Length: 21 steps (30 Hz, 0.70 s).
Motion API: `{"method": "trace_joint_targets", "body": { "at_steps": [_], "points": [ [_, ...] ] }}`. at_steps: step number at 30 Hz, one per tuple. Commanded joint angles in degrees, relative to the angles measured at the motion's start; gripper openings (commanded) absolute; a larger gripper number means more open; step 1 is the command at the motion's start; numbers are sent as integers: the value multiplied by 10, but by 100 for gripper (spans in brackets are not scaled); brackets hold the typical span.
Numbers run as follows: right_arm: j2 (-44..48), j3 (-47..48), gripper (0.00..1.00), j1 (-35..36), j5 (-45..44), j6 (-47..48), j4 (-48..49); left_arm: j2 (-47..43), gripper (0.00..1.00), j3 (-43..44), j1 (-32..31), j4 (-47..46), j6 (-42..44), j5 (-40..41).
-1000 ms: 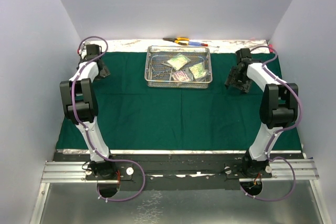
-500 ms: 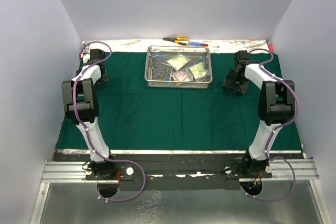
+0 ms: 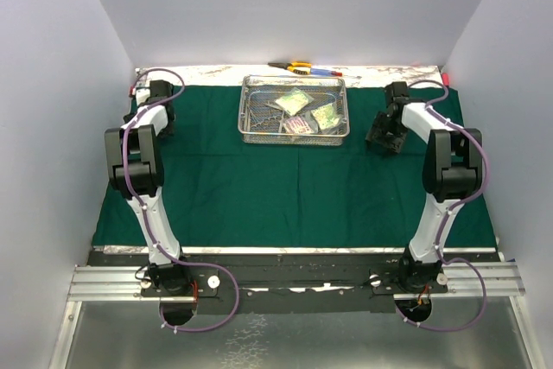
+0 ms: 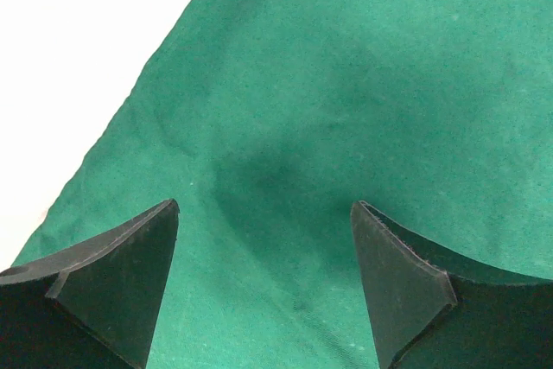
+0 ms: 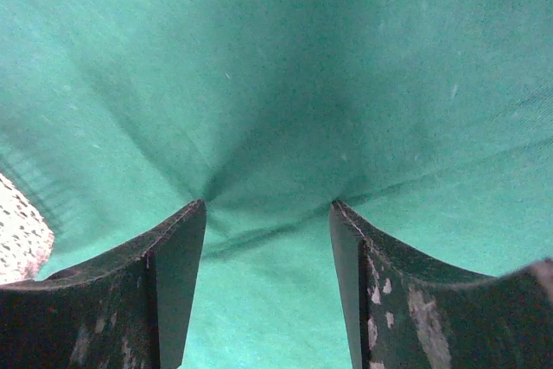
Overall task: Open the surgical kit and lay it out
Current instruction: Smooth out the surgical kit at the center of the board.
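The dark green cloth (image 3: 285, 187) lies spread flat over the table. The steel wire-mesh tray (image 3: 294, 137) stands on it at the back middle, holding three clear packets (image 3: 295, 101) and slim steel instruments (image 3: 268, 111). My left gripper (image 3: 162, 121) is open and empty just above the cloth near its back left edge (image 4: 130, 101); its jaws (image 4: 263, 209) stand wide apart. My right gripper (image 3: 384, 138) is open to the right of the tray. In the right wrist view its fingertips (image 5: 197, 209) press on the cloth (image 5: 276, 84), and creases spread from them.
A yellow-handled tool (image 3: 298, 66) and red and blue pens (image 3: 327, 71) lie behind the tray on the bare table strip. White walls close in the left, right and back. The white wall stands beside the cloth's left edge.
The right gripper has shifted slightly left and back, toward the tray. The left arm has moved a little toward the front. Tray and cloth have not moved.
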State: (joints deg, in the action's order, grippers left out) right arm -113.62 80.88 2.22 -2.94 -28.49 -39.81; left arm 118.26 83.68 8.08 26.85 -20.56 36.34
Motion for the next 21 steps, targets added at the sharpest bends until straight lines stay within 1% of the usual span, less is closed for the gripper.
{"method": "trace_joint_targets", "body": {
  "at_steps": [1, 5, 8, 10, 16, 19, 21],
  "points": [
    [-14, 82, 63, 1, -58, 9, -27, 13, 82, 65, 1, 16, -4, -49],
    [-32, 156, 64, -12, -111, 25, -46, 22, 82, 145, -3, 15, 0, -157],
    [-54, 194, 66, -19, -123, 29, -48, 44, 82, 205, -12, 12, 10, -230],
    [-71, 215, 69, -34, -124, 35, -46, 67, 82, 237, -15, 10, 13, -274],
    [-113, 260, 86, -40, -103, 52, -31, 132, 80, 298, -18, 0, 7, -360],
    [-126, 272, 88, -50, -78, 51, -31, 156, 80, 311, -18, -2, 1, -400],
    [-134, 276, 88, -56, -67, 51, -36, 163, 80, 307, -18, -2, -5, -403]
  ]
}}
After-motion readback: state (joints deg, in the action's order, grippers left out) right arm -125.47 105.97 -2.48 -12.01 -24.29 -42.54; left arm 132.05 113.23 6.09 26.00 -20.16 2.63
